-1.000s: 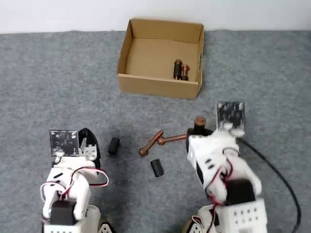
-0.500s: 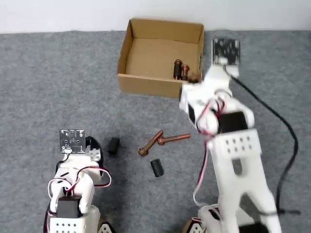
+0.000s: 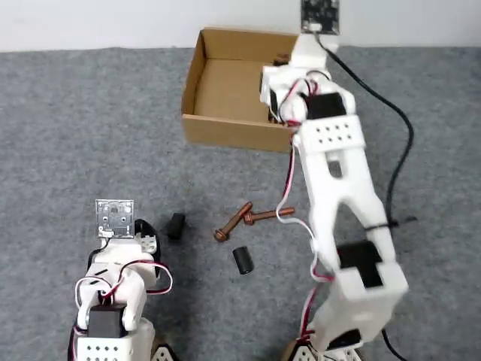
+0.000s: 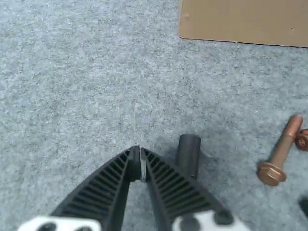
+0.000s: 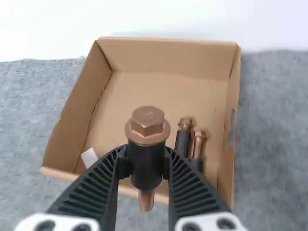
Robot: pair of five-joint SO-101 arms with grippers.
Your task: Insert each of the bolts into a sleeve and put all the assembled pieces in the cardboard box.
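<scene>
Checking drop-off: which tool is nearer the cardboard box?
Right. The right tool is at the cardboard box, gripping an assembled piece; the left tool sits far back by a sleeve.

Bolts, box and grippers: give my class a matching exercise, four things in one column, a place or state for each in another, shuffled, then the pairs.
1. right gripper
2. left gripper
3. loose bolts
4. cardboard box

A. lying on the carpet
B. shut, empty
C. shut on a bolt in a sleeve
D. has assembled pieces inside

Pairs: 1-C, 2-B, 3-A, 4-D.
</scene>
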